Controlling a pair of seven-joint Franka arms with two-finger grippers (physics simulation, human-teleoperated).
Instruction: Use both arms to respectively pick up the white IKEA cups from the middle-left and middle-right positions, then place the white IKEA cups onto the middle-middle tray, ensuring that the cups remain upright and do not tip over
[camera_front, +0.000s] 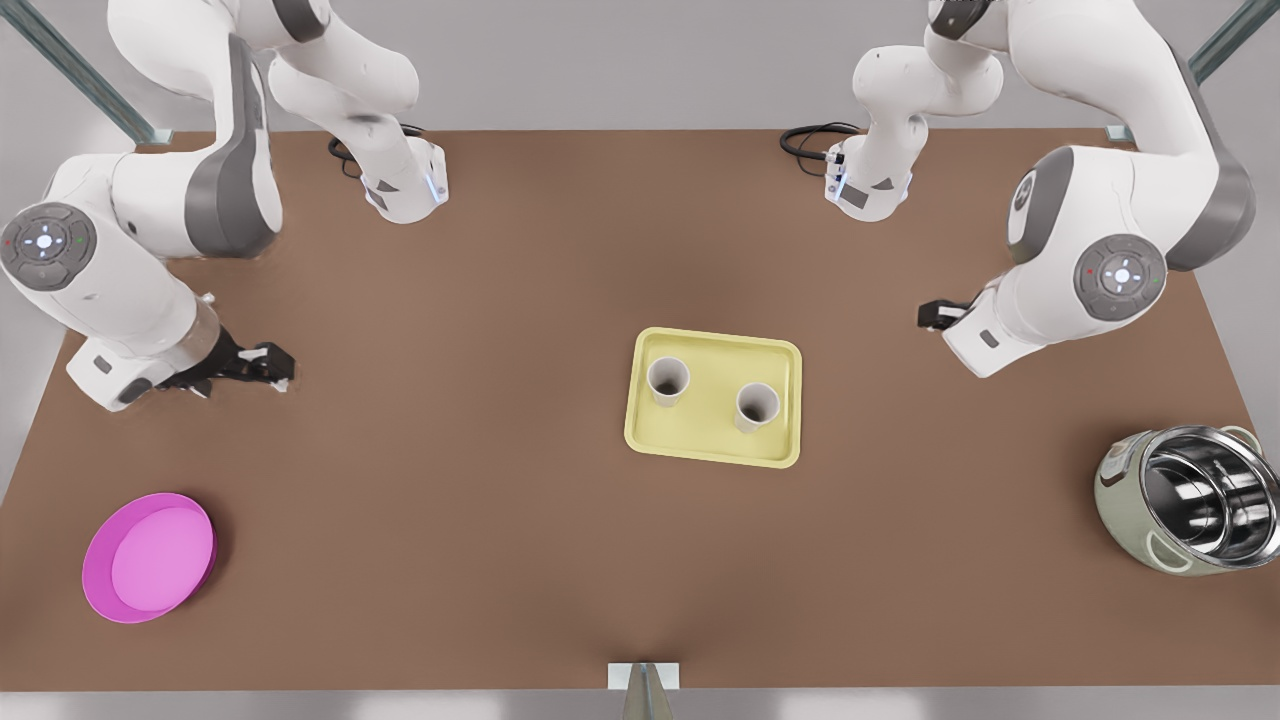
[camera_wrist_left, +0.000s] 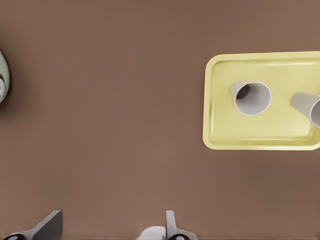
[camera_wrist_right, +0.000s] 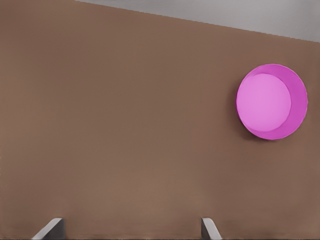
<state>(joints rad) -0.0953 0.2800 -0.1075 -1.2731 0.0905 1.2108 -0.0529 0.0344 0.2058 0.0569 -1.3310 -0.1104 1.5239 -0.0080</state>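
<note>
Two white IKEA cups (camera_front: 668, 380) (camera_front: 757, 407) stand upright side by side on the pale yellow tray (camera_front: 712, 352) at the table's middle. In the left wrist view one cup (camera_wrist_left: 252, 97) shows whole and the other cup (camera_wrist_left: 306, 104) is cut by the picture's edge, both on the tray (camera_wrist_left: 225, 125). My left gripper (camera_front: 930, 315) hangs at the front view's right, well away from the tray, open and holding nothing (camera_wrist_left: 113, 216). At the front view's left, my right gripper (camera_front: 270, 365) is also far from the tray, open and holding nothing (camera_wrist_right: 131, 222).
A round magenta-pink dish (camera_front: 148, 557) (camera_wrist_right: 271, 101) lies near the front view's lower left corner. A large steel-lined pot (camera_front: 1185, 500) (camera_wrist_left: 2, 75) sits upright at the lower right. Bare brown table lies between each gripper and the tray.
</note>
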